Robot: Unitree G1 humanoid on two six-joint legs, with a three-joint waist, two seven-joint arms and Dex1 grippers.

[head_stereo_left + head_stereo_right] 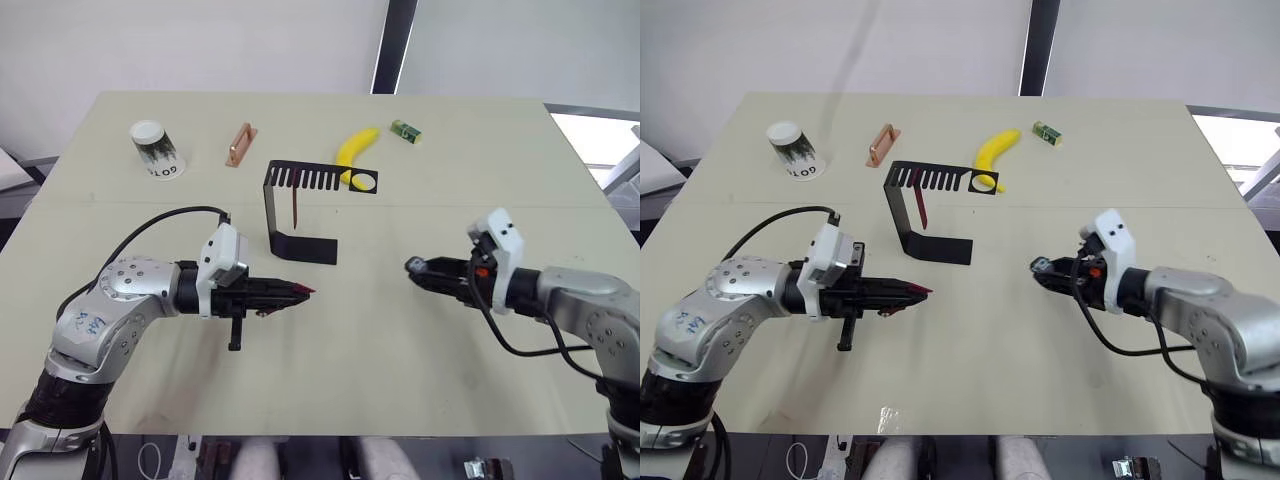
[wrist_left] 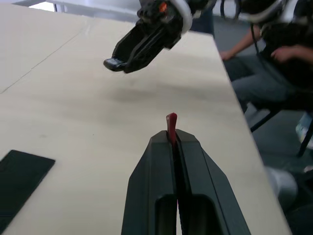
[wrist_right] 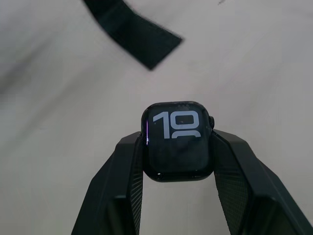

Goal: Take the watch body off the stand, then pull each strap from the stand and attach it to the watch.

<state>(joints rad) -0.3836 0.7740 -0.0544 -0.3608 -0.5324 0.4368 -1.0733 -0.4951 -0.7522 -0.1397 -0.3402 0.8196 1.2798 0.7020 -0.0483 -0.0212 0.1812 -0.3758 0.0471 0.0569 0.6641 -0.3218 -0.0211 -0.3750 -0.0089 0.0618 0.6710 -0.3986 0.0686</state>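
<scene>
Bringing the two pieces together is your step now: your left gripper (image 1: 300, 290) is clamped on one strap (image 2: 171, 123), only its red tip poking past the fingers, while your right gripper (image 3: 177, 147) pinches the watch (image 3: 178, 141) by its sides, both above the table (image 1: 350, 350), near each other. Line the strap end squarely with the case slot, then slide slowly. Behind them, the stand (image 1: 290, 205) carries the second strap (image 1: 297, 208). The slot itself is hidden, and most of the held strap too.

Both arms reach inward, grippers facing each other.
Left gripper (image 1: 300, 290) points toward 3 o'clock, clamped tight; right gripper (image 1: 414, 267) points toward 9 o'clock, likewise gripping.
</scene>
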